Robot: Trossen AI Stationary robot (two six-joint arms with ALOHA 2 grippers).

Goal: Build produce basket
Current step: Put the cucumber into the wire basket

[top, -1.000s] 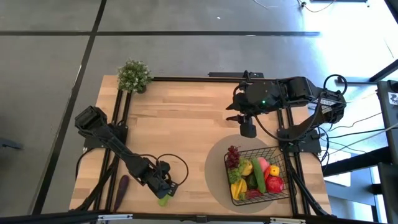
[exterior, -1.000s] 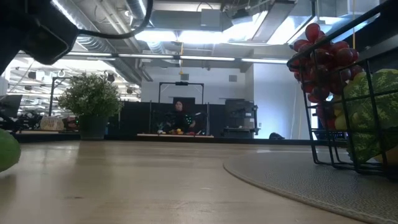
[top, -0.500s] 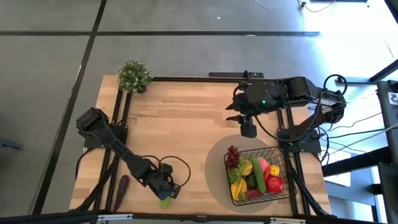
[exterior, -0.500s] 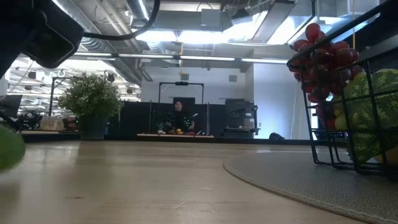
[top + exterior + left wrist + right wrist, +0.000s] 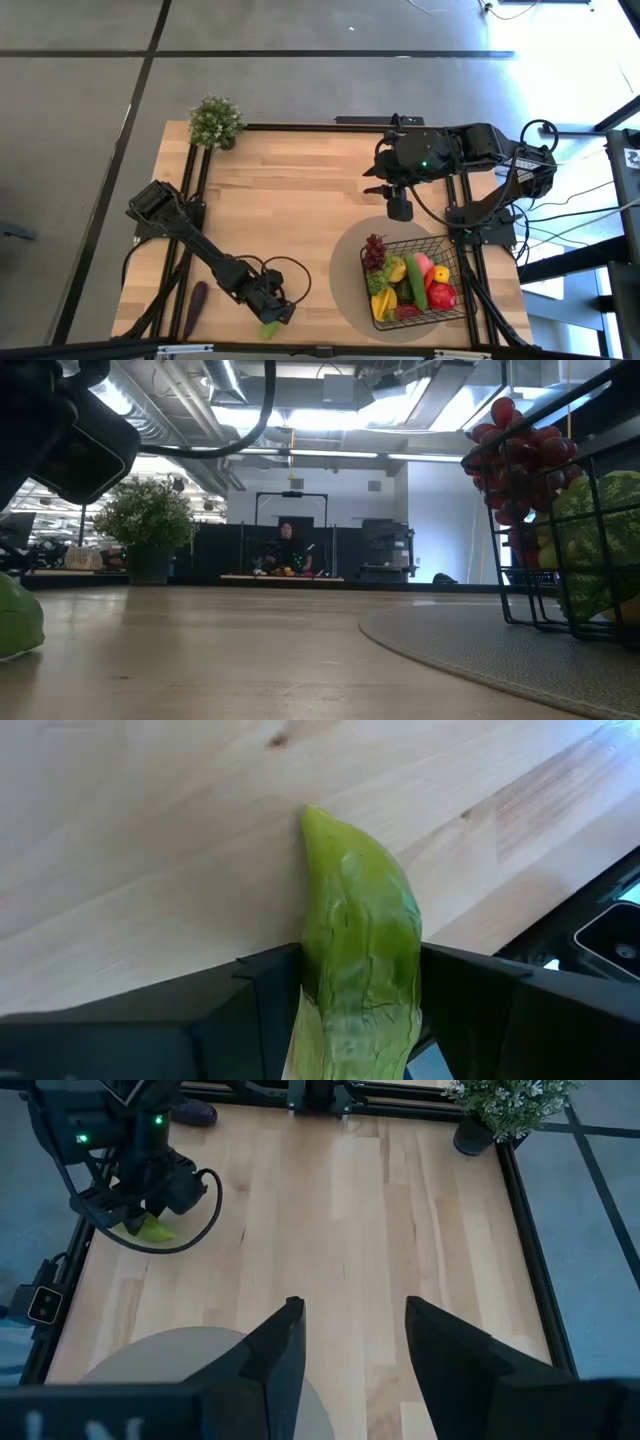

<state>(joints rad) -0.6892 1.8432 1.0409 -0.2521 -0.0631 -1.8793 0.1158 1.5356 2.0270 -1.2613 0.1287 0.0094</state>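
Observation:
A green vegetable point(image 5: 268, 327) lies on its side on the wood near the table's near edge; it also shows in the low view point(image 5: 15, 618). My left gripper point(image 5: 272, 313) is low over it, open. Its two fingers stand on either side of the vegetable point(image 5: 355, 940). A purple eggplant point(image 5: 194, 308) lies to the left of it. The black wire basket point(image 5: 440, 242) stands on a grey round mat point(image 5: 345, 270) at the near right, filled with produce. My right gripper point(image 5: 399, 208) hangs open above the table beyond the basket, with nothing between its fingers point(image 5: 280, 1350). My left gripper's fingers point(image 5: 265, 975) stand close against both long sides of the green vegetable, near its blunt end point(image 5: 350, 1020). I cannot tell whether they touch it. They come from above, slanting down, and lie across it. The vegetable rests on the table.
A potted leafy plant point(image 5: 215, 122) stands at the far left corner. Black frame rails point(image 5: 190, 200) run along the table's left and right sides. Bare wood lies between the two arms point(image 5: 300, 210). A cable loops beside the left gripper point(image 5: 290, 270).
My left gripper has come down and a little toward the table's near edge, so that its fingers now stand around the green vegetable. The vegetable has shifted slightly toward the table's right. The gap between the fingers looks unchanged.

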